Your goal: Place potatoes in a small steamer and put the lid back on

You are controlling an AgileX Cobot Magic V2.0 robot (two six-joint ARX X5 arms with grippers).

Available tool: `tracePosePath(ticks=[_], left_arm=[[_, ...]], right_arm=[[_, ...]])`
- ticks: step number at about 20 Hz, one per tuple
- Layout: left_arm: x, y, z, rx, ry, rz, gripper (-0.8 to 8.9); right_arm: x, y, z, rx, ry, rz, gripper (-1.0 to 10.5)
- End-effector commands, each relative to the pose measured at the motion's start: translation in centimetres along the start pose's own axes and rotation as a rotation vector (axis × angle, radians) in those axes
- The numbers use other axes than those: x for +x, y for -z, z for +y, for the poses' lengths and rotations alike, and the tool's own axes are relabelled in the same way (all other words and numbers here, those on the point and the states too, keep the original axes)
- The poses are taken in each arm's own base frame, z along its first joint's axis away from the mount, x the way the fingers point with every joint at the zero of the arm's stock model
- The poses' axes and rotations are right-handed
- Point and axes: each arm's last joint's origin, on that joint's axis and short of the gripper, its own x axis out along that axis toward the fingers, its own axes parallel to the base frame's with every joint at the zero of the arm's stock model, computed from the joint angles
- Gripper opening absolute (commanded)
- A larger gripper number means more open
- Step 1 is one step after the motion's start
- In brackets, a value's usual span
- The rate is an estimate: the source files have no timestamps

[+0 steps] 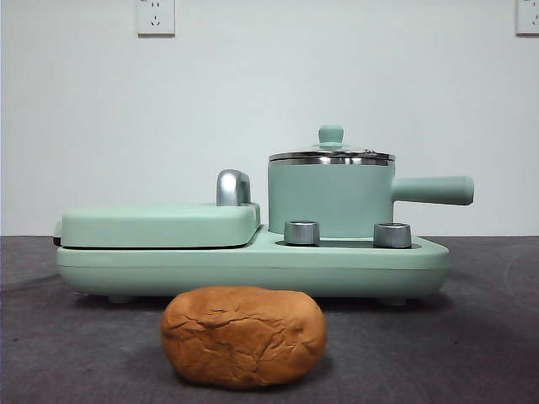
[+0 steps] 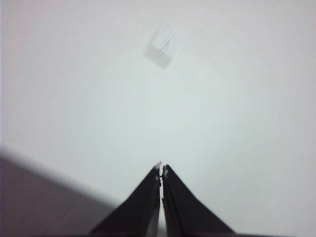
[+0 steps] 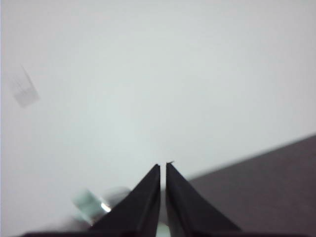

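Observation:
The potato (image 1: 243, 336), an orange-brown cracked oval lump, lies on the dark table in front of the appliance. The small steamer (image 1: 330, 200), a mint-green pot with a long side handle (image 1: 433, 190) pointing right, stands on the right of the appliance base. The glass lid (image 1: 331, 155) with its mint-green knob (image 1: 331, 135) sits on the pot. My left gripper (image 2: 161, 169) is shut and empty, facing the white wall. My right gripper (image 3: 163, 167) is shut and empty; a blurred mint-green handle end (image 3: 91, 205) shows beside it. Neither gripper shows in the front view.
A mint-green appliance base (image 1: 253, 265) carries a flat closed griddle cover (image 1: 160, 225) with a chrome handle (image 1: 233, 188) on the left and two steel dials (image 1: 301, 232) at the front. Wall sockets (image 1: 155, 16) are on the white wall behind.

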Motion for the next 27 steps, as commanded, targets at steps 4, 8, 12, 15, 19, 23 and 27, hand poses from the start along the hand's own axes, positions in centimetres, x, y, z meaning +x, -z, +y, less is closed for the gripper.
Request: tracePosePath(ticks=[4, 8, 12, 15, 19, 23, 27], left_arm=[[0.5, -3.0, -1.9, -0.062, 0.047, -0.036, 0.09], [1.5, -5.8, -3.6, -0.078, -0.043, 0.096, 0.09], [3.0, -8.3, -5.2, -0.048, -0.078, 0.217, 0.09], [4.8, -9.9, -6.3, 0.036, -0.035, 0.297, 0.10], [7.5, -10.9, -7.1, 0.141, 0.051, 0.445, 0.10], [10.1, -10.9, -7.5, 0.255, 0.169, 0.603, 0.09], [12.2, -10.2, -7.7, 0.398, 0.320, 0.720, 0.09]], right_arm=[[0.1, -4.3, 2.6, 0.110, -0.112, -0.058, 0.1], [0.7, -8.2, 4.7, 0.111, -0.092, 0.022, 0.1], [2.3, -11.2, 6.5, 0.031, -0.128, 0.140, 0.1], [4.1, -12.8, 7.5, -0.067, -0.160, 0.240, 0.1], [7.1, -13.4, 7.9, -0.220, -0.201, 0.413, 0.1], [9.5, -12.8, 7.6, -0.329, -0.268, 0.563, 0.1], [11.2, -11.4, 7.3, -0.426, -0.345, 0.660, 0.1]])
